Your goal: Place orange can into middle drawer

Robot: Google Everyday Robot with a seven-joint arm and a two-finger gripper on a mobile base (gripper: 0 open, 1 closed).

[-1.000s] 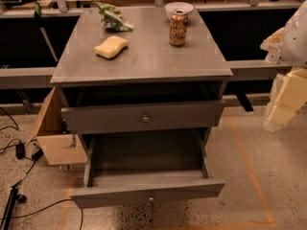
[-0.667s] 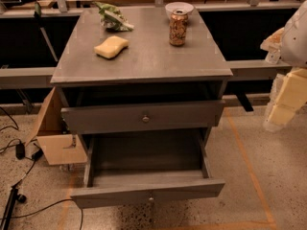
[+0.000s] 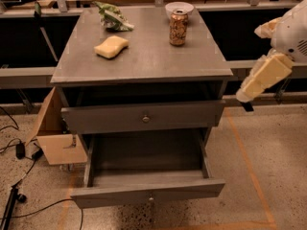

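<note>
The orange can (image 3: 178, 28) stands upright on the grey cabinet top (image 3: 144, 61), near its back right, just in front of a white bowl (image 3: 179, 6). The middle drawer (image 3: 148, 188) is pulled out towards me and its inside shows nothing in it; its small knob (image 3: 150, 199) is on the front. The like drawer front (image 3: 144, 117) above it is shut. My gripper (image 3: 246, 102) hangs at the end of the cream arm (image 3: 264, 75) to the right of the cabinet, above top height, well apart from the can.
A yellow sponge (image 3: 112, 47) and a green crumpled bag (image 3: 113, 17) lie on the left of the cabinet top. A cardboard box (image 3: 55, 138) stands against the cabinet's left side. Cables (image 3: 19, 150) run over the floor at the left. A dark rail runs behind.
</note>
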